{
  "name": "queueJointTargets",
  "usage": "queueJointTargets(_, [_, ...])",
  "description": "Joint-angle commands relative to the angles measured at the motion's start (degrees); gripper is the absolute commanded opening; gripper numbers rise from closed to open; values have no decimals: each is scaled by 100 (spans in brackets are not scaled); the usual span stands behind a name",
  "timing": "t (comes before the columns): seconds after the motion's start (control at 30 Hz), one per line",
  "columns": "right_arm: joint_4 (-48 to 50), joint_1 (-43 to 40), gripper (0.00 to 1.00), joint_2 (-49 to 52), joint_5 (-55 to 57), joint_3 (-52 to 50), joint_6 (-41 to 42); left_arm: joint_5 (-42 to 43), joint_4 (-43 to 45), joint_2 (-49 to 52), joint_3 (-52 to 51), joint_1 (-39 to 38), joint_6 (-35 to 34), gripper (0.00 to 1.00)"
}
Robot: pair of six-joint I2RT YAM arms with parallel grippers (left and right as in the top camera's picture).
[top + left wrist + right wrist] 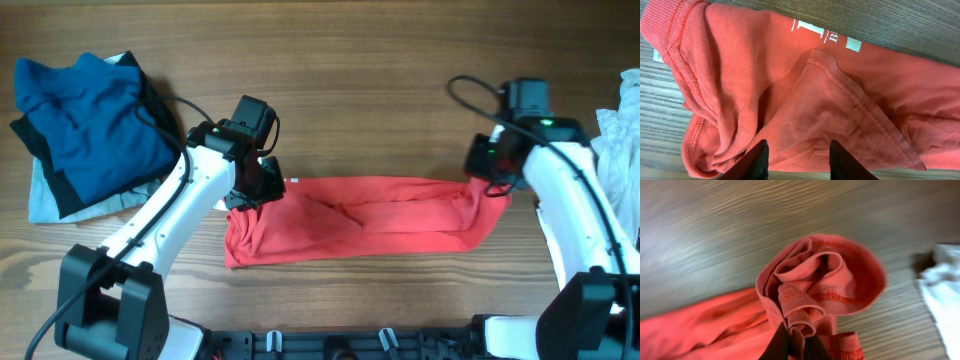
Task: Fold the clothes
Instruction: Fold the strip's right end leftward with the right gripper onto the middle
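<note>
Left end effector (798,146): you are holding its fingers apart, low over a turned-over flap of the red T-shirt (370,218). Cloth is showing between them, and nothing is pinched.
Right end effector (796,339): its fingers are pressing together on a ribbed edge of the red T-shirt, and the cloth is bunching up just past the tips.
Red T-shirt: it is lying as a long band across the near middle of the table (380,80), reaching from one arm to the other. White lettering (830,37) is showing at its left end.
Table: brown wood grain is running left to right under everything.
Room: you are seeing only the table and the dark base rail (350,345) along its near edge.
Left side: a blue garment (90,120) is lying crumpled on black and pale pieces, well apart from the T-shirt.
Right side: a white garment (620,140) is lying at the edge, just beside your right arm.
In the way: a black cable (470,85) is looping beside the right wrist.
</note>
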Motion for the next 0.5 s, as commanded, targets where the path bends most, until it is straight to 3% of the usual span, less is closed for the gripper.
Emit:
queueJointTargets(0.0, [-109,529,4,-101,-105,105,127,-35,15,-63,68,17,90,40])
queueJointTargets(0.47, [238,1873,5,-52,-610,-153,385,-33,37,-63,59,17,90,43])
